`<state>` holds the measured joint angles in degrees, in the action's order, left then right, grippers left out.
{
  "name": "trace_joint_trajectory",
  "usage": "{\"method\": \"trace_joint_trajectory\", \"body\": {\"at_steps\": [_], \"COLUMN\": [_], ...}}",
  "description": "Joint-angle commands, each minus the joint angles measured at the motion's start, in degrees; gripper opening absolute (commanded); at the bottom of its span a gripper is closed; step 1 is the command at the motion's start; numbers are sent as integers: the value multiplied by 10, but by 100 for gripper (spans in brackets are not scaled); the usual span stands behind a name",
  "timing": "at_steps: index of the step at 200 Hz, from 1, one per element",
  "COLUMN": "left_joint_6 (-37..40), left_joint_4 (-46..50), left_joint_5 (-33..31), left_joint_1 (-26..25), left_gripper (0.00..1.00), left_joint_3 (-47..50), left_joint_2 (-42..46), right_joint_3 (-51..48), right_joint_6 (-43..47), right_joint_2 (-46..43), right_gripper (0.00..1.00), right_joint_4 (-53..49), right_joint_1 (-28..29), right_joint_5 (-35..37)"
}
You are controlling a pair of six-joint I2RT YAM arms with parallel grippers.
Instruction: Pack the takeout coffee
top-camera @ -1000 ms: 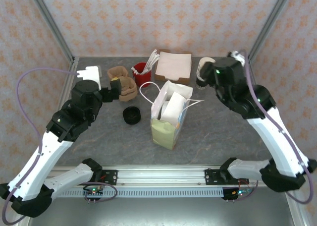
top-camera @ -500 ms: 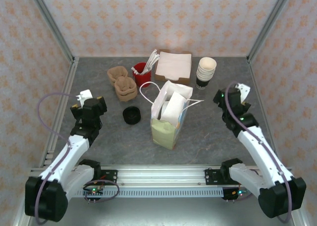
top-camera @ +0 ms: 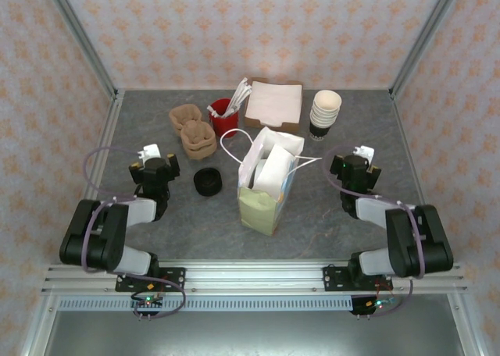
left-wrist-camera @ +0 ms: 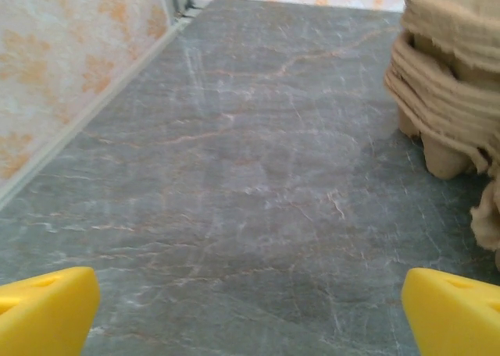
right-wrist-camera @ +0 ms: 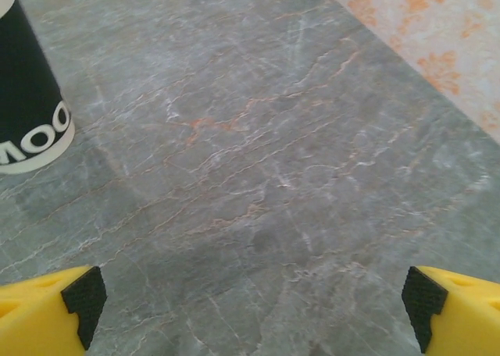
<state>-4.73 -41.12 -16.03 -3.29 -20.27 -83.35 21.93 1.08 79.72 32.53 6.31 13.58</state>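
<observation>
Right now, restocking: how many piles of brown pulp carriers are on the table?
2: the rear pile at back left, the front pile just nearer; others could hide behind the bag.

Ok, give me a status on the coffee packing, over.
Left gripper open, empty. Right gripper open, empty. Paper bag upright mid-table; coffee inside, cannot tell. Brown trays near left, cup stack near right.

Takeout coffee (top-camera: 251, 186): not seen; cannot tell whether it is inside the upright paper bag (top-camera: 262, 211) at mid-bench (top-camera: 336, 223), where only white contents show.
</observation>
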Motion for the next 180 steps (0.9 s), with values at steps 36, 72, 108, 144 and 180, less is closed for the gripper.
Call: {"method": "trace_joint_trajectory", "body": {"at_steps": [36, 72, 108, 144, 180], "left_joint_6": [21, 36, 46, 46, 46], "left_joint_4": [-43, -34, -22, -22, -22], "left_joint_5": [36, 33, 60, 60, 60], "left_joint_1": [8, -2, -2, -2, -2], "left_gripper": [100, 100, 100, 100, 100], "left_joint_3": [-21, -30, -37, -37, -37], "left_joint_2": [-19, -22, -23, -23, -23], "right_joint_3": [0, 15, 15, 17, 17], "right_joint_6": [39, 25, 24, 24, 24], "right_joint_2": [77, 75, 74, 75, 75], "right_gripper": [99, 99, 99, 99, 99], "right_joint_4": [161, 132, 129, 129, 128], "right_joint_1": [-19, -29, -29, -29, -30], "right_joint_5": [-82, -82, -83, -83, -83]}}
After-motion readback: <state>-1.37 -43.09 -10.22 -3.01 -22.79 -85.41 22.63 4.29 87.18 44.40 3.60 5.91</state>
